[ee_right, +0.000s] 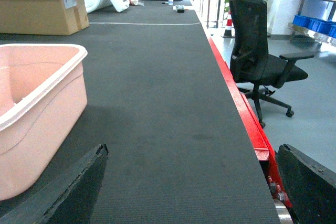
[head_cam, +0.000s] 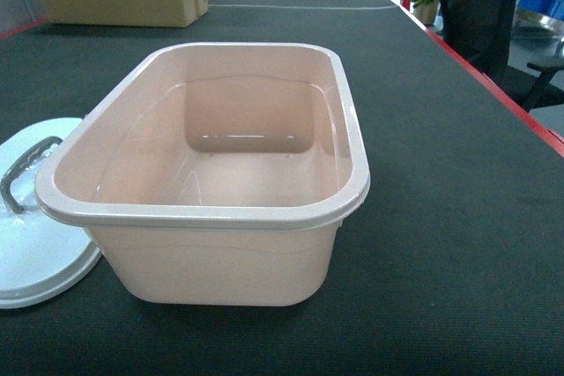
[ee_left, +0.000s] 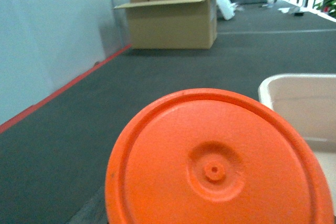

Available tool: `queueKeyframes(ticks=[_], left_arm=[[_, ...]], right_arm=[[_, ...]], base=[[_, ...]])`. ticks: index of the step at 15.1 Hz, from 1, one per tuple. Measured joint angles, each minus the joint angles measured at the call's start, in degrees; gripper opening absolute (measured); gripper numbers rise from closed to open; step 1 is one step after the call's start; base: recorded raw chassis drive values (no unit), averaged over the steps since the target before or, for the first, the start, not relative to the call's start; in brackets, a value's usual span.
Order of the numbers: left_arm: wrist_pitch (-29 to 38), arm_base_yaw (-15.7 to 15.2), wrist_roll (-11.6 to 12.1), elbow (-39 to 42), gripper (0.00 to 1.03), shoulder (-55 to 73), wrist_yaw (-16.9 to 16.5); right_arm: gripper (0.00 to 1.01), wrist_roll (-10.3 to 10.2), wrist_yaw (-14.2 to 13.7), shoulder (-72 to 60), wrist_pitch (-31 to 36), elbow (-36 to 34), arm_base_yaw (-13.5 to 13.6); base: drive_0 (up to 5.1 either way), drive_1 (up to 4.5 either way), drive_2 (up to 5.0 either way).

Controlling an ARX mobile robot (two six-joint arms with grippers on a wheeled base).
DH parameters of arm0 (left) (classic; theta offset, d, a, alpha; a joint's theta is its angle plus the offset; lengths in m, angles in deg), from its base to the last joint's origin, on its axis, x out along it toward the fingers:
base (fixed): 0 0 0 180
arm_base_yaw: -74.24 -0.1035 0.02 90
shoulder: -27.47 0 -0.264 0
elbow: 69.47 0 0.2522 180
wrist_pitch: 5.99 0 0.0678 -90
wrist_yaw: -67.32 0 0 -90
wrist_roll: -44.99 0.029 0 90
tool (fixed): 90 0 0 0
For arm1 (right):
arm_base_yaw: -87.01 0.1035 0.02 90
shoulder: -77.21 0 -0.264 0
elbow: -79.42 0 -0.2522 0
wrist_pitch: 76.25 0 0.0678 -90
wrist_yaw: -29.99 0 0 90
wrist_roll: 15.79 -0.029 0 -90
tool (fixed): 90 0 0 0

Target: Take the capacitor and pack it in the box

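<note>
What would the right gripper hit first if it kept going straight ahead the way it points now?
Probably nothing soon: ahead of the right gripper lies bare dark mat. The pink tub sits off to its left, the office chair off to its right.

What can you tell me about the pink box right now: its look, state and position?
The box is a pale pink-beige plastic tub, rounded-rectangular, with a wide, lighter rim. It stands upright and open on the dark ribbed table, and its glossy inside looks empty. A round white object with a grey handle lies flat at its left, tucked partly under the rim; actual contact cannot be told. Neither gripper touches it in the head view.
</note>
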Motion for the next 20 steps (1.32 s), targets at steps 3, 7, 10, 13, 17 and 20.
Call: queueKeyframes(ticks=[3, 7, 10, 13, 17, 20], left_arm=[[7.34, 5.88, -2.58, -17.75, 0.44, 27.93, -4.52], [7.48, 8.7, -8.39, -28.81, 0.57, 48.7, -7.15], [5.07, 4.66, -8.13, -25.88, 0.9, 39.87, -9.2], [4.02, -11.56, -7.74, -20.02, 0.98, 27.39, -19.02], [14.8, -32.41, -6.6, -17.9, 0.98, 44.37, -36.13], [23.78, -30.82, -5.44, -23.65, 0.98, 63.01, -42.25]], right_arm=[[0.98, 0.0, 0.0, 0.0, 0.0, 0.0, 0.02], [0.98, 0.0, 0.0, 0.0, -0.02, 0.0, 0.02], [0.98, 0.0, 0.0, 0.0, -0.04, 0.0, 0.02], [0.98, -0.02, 0.0, 0.0, -0.04, 0.0, 0.02], [0.98, -0.02, 0.0, 0.0, -0.02, 0.0, 0.02], [0.98, 0.0, 0.0, 0.0, -0.02, 0.0, 0.02]], base=[[0.0, 0.0, 0.0], [0.0, 0.0, 0.0], [0.0, 0.0, 0.0], [0.0, 0.0, 0.0], [0.0, 0.0, 0.0], [0.0, 0.0, 0.0]])
